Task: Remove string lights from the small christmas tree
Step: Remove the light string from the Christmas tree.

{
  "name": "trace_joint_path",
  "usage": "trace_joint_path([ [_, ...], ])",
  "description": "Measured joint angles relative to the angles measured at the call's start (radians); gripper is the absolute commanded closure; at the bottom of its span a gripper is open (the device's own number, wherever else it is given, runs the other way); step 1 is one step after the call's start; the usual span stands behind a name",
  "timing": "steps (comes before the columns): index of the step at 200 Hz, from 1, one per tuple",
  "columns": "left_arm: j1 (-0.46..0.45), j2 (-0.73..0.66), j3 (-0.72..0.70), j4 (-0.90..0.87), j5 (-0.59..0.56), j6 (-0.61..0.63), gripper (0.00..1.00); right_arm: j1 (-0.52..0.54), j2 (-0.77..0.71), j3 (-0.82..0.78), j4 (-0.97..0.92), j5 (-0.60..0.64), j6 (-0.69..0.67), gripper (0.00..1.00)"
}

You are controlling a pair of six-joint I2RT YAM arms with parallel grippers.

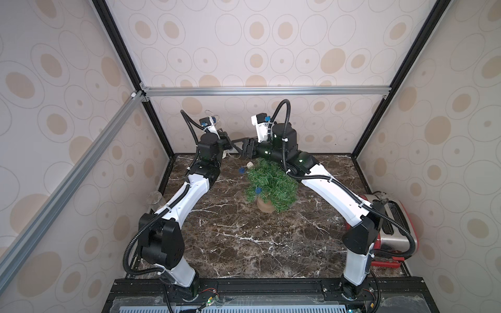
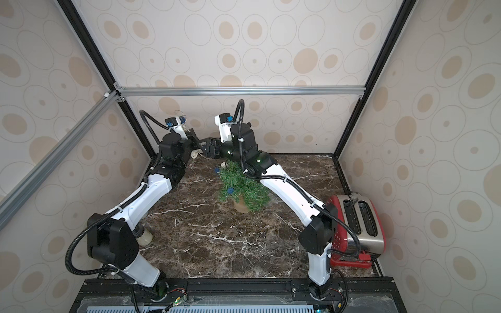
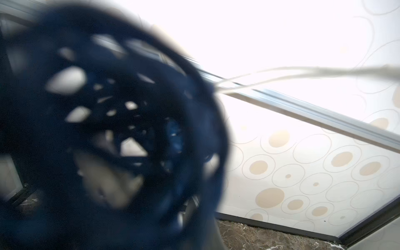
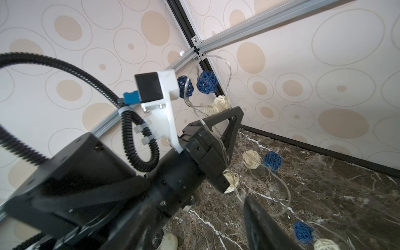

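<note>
A toaster (image 2: pixel 360 219) stands at the right edge of the marble table (image 1: pixel 244 244). A glass jar (image 1: pixel 155 200) stands at the left edge, partly behind the left arm. The tree (image 1: pixel 273 184) stands mid-table in its pot (image 1: pixel 264 207). One blue ball (image 1: pixel 258 190) of the lights (image 4: pixel 273 159) sits in its lower branches. Just behind the tree, more of the strand lies on the table, among it a cream ball (image 1: pixel 250 164).

Farther back, towards the rear left corner, the two grippers meet above the table. The left gripper (image 4: pixel 237 111) has its jaws closed on the wire. The strand is draped over it, and blue and cream balls hang by its wrist camera. One blue ball fills the left wrist view, blurred. The right gripper (image 1: pixel 237 146) is just beside it, jaws apart and holding nothing.
</note>
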Motion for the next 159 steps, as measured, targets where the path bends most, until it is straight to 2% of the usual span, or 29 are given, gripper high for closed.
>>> trace_joint_path([
  [54,0.016,0.056,0.129,-0.091,-0.021,0.005,1.00,-0.010,-0.078,-0.097,0.033,-0.003,-0.007,0.32],
  [74,0.018,0.055,0.131,-0.093,-0.023,0.005,1.00,-0.010,-0.078,-0.101,0.032,-0.017,-0.011,0.30],
  [88,0.020,0.055,0.126,-0.093,-0.022,0.005,1.00,-0.010,-0.078,-0.109,0.032,-0.034,-0.013,0.24],
  [159,0.033,0.017,0.084,-0.098,0.008,0.003,1.00,-0.009,-0.108,-0.205,0.021,-0.100,-0.043,0.24],
])
